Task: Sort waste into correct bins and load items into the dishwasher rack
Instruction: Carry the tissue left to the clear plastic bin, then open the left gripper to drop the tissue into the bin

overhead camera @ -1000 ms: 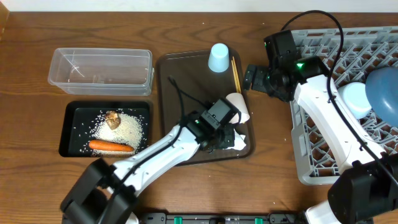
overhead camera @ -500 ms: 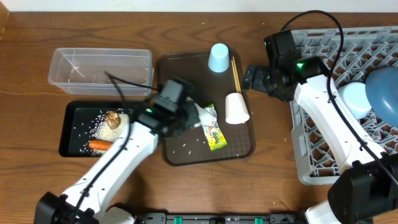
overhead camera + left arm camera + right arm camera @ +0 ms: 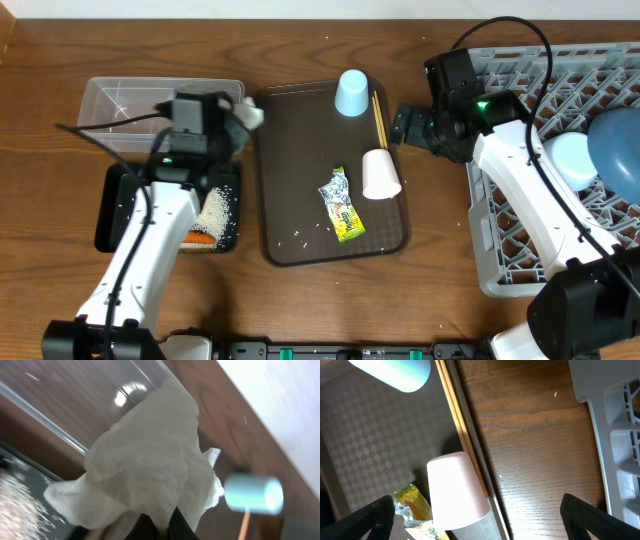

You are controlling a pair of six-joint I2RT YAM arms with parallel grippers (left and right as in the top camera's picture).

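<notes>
My left gripper point(image 3: 238, 116) is shut on a crumpled white napkin point(image 3: 244, 112) and holds it over the right end of the clear tub point(image 3: 130, 108); the napkin point(image 3: 150, 470) fills the left wrist view. The black tray point(image 3: 115, 210) holds rice point(image 3: 212, 208) and a carrot point(image 3: 203, 239), partly hidden by the arm. The wrapper point(image 3: 340, 203), white cup point(image 3: 380, 173), light blue cup point(image 3: 352, 92) and chopsticks point(image 3: 379, 118) lie on the brown tray point(image 3: 300, 140). My right gripper point(image 3: 403, 125) is open above the tray's right edge, behind and to the right of the white cup point(image 3: 457, 490). The rack point(image 3: 600, 80) holds the pale blue bowl point(image 3: 572, 155) and dark blue bowl point(image 3: 618, 140).
A few rice grains point(image 3: 300, 235) lie scattered on the brown tray. The right wrist view shows the wrapper point(image 3: 412, 507), chopsticks point(image 3: 452, 405), light blue cup point(image 3: 400, 372) and the rack's corner point(image 3: 615, 415) across bare wood.
My left arm lifted the napkin off the brown tray and swung it left and back to the clear tub's right end, uncovering the wrapper. The right arm has not moved.
</notes>
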